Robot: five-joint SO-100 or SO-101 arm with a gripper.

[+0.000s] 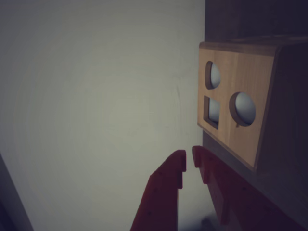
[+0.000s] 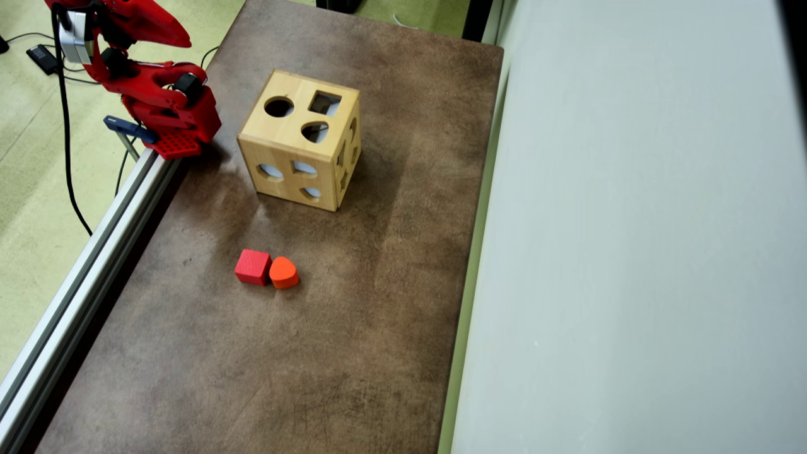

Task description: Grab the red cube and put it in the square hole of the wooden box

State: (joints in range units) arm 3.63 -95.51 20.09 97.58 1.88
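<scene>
Red cube (image 2: 253, 267) flat on mat, apart from wooden box (image 2: 296, 154); square hole (image 2: 324, 103) on top.

wooden box (image 1: 243, 103), gripper (image 1: 189, 159) seemingly nearly closed

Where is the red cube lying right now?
In the overhead view the red cube lies on the brown table, touching the left side of the orange block, below the wooden box; the wrist view does not show it.

Overhead view: wooden box (image 2: 301, 140) sits toward the tabletop's (image 2: 353, 328) top, red cube (image 2: 253, 267) below it, touching the heart block (image 2: 284, 272) on its right.
</scene>
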